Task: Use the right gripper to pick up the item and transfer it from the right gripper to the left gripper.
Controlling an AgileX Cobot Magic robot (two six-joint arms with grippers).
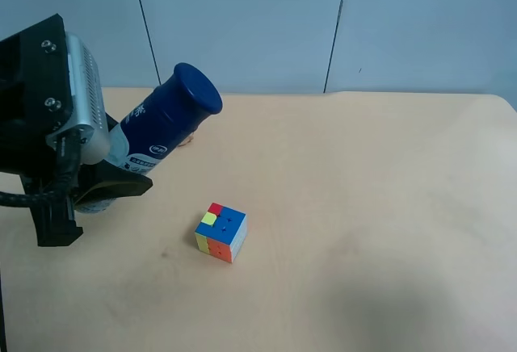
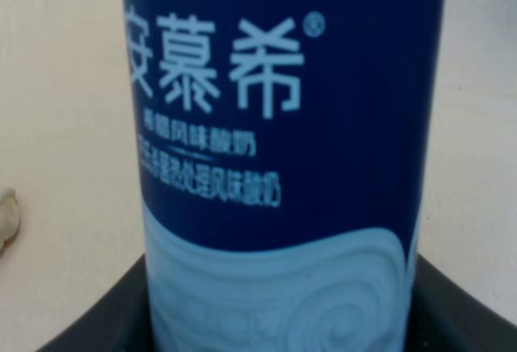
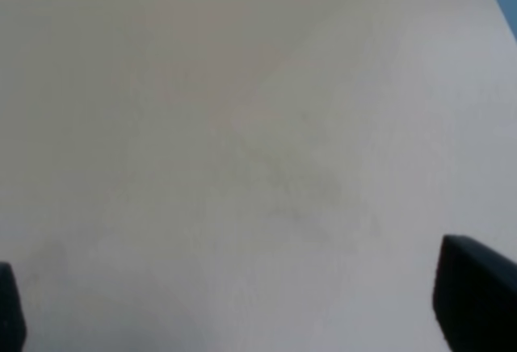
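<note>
The item, a slim bottle [image 1: 166,122] with a dark navy cap and a blue-and-white label, is held tilted above the table, cap up and toward the view's right. The left gripper [image 1: 103,184], on the arm at the exterior high view's left, is shut on its lower part. In the left wrist view the bottle [image 2: 283,126] fills the frame, with the black jaws of the left gripper [image 2: 279,324] around its pale base. The right gripper [image 3: 242,308] is open and empty over bare table, with only its fingertips [image 3: 477,295] showing. It is not in the exterior high view.
A multicoloured puzzle cube [image 1: 220,232] sits on the tan table [image 1: 363,207] in front of the bottle. A small tan piece [image 1: 191,137] peeks out behind the bottle and also shows in the left wrist view [image 2: 6,216]. A blue-grey wall stands behind.
</note>
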